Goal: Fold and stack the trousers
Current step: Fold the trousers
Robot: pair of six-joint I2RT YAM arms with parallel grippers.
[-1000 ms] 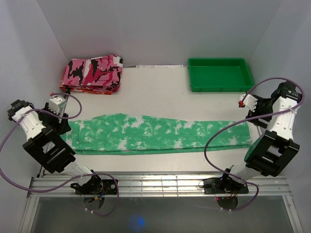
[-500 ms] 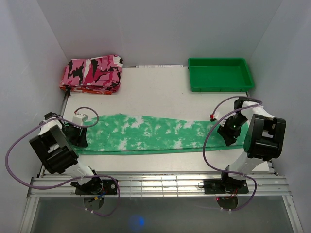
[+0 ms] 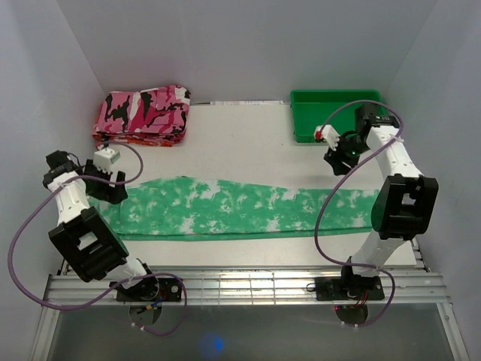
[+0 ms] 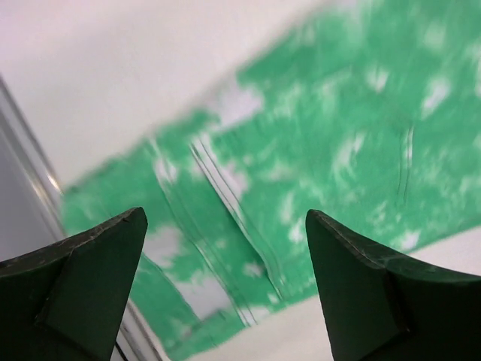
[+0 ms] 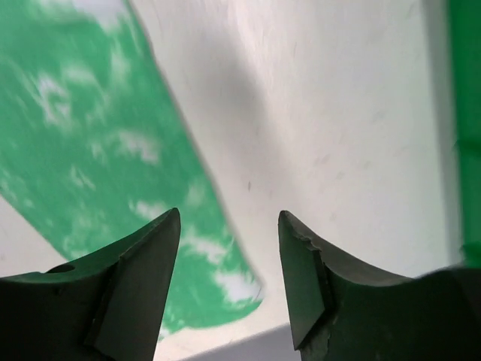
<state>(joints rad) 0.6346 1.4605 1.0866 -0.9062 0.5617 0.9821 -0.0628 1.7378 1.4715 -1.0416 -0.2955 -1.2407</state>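
Note:
The trousers (image 3: 240,209), green with white blotches, lie flat in a long strip across the near half of the table. My left gripper (image 3: 113,191) hovers over their left end, jaws wide open and empty. In the left wrist view the left gripper (image 4: 225,216) frames a seamed edge of the trousers (image 4: 301,150) below it. My right gripper (image 3: 337,158) hangs above bare table behind the trousers' right end, beside the green tray. In the right wrist view the right gripper (image 5: 230,216) stands partly open with nothing between its fingers, and the trousers (image 5: 83,128) lie to its left.
A folded pink, black and white camouflage cloth (image 3: 143,114) lies at the back left. A green plastic tray (image 3: 340,116) stands at the back right, close to my right wrist. White walls close in on both sides. A metal rail (image 3: 240,286) runs along the near edge.
Both arms hovered over the trousers' ends half a second ago. Now the left gripper still hovers over the left end, and the right gripper has swung back toward the tray, narrower than before and empty.

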